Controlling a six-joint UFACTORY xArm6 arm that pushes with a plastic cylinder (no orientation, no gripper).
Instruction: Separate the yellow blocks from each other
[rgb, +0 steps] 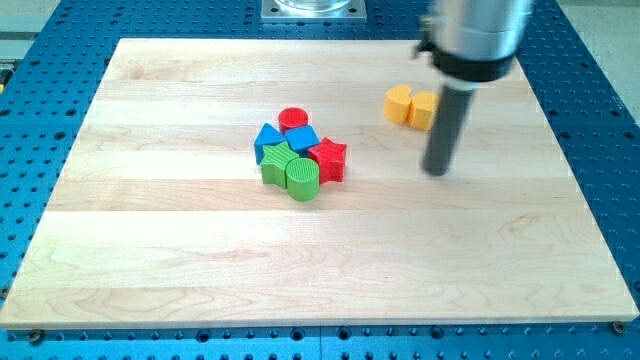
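Note:
Two yellow blocks sit touching each other at the view's upper right of the wooden board: a yellow block (399, 103) on the left and a second yellow block (423, 109) on the right, partly hidden by my rod. My tip (437, 172) rests on the board just below and slightly right of the right yellow block, a short way apart from it.
A tight cluster sits near the board's middle: a red cylinder (294, 119), a blue triangle (268, 141), a blue cube (303, 140), a red star (329, 158), a green block (277, 164) and a green cylinder (302, 177). The board (150, 250) lies on a blue perforated table.

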